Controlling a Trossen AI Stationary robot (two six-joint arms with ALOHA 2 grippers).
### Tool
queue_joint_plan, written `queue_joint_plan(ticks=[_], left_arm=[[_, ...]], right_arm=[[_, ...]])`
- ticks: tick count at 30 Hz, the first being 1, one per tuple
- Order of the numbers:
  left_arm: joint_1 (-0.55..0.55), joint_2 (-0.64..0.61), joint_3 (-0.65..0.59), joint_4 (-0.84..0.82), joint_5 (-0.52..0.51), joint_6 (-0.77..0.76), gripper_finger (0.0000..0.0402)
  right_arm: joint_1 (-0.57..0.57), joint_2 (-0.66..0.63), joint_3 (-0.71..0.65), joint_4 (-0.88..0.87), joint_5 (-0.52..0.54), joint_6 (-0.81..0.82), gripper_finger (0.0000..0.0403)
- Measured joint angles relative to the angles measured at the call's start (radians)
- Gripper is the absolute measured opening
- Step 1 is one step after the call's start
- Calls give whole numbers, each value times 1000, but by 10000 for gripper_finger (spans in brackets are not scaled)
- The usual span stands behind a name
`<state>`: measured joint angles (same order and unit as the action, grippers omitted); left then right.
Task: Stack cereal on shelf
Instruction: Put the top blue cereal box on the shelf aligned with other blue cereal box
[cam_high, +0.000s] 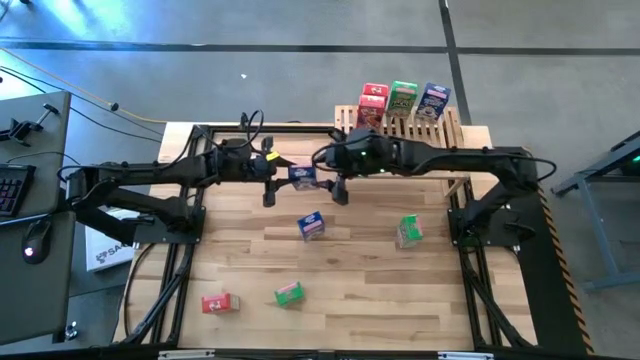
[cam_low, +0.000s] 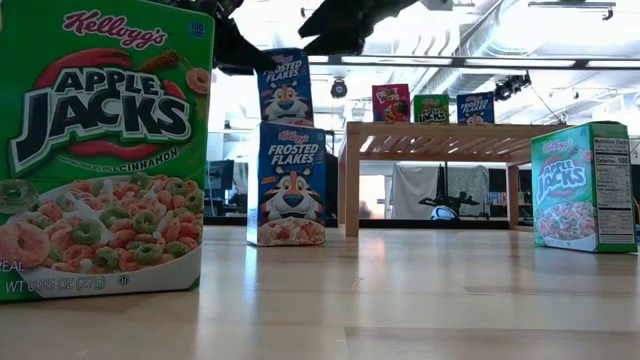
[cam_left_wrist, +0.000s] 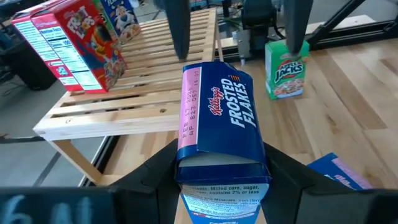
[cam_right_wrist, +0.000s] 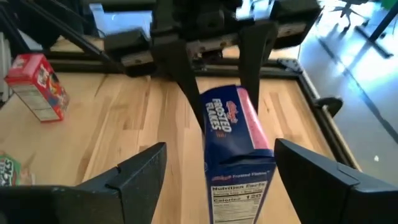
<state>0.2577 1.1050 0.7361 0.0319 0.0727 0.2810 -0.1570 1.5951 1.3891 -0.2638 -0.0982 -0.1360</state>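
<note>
Left tool (cam_left_wrist: 221, 180) was clamped on a blue Frosted Flakes box (cam_left_wrist: 217, 121), holding it in the air above the desk (cam_high: 360, 300). Facing it from the opposite side, the right tool (cam_right_wrist: 214, 180) had its fingers spread wide on either side of the same box, the dark pads standing clear of the cardboard. Both tools met over the far middle of the desk, just in front of the shelf (cam_high: 445, 128).

Beyond the right tool, on top of the shelf, stood two red boxes (cam_high: 372, 103), a green box (cam_high: 403, 100) and a blue box (cam_high: 433, 101).

Below the tools and nearer the desk's front, a second blue box (cam_high: 311, 225) stood upright. To the right tool's near side stood a green Apple Jacks box (cam_high: 408, 231). Well away toward the front edge sat another green box (cam_high: 289, 293) and a red box (cam_high: 218, 303).
</note>
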Motion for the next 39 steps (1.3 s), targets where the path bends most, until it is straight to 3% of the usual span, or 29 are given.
queue_joint_plan(ticks=[8,20,34,39], left_arm=[[0,0,0,-3,1,-15,157],[-9,0,0,20,3,-18,157],[-10,0,0,22,26,-57,157],[-10,-23,0,36,14,-59,157]], right_arm=[[-2,57,40,-6,44,-27,288],[-19,77,37,-6,-34,1,258],[-19,75,36,6,-36,-2,173],[-19,73,37,20,-41,-4,163]])
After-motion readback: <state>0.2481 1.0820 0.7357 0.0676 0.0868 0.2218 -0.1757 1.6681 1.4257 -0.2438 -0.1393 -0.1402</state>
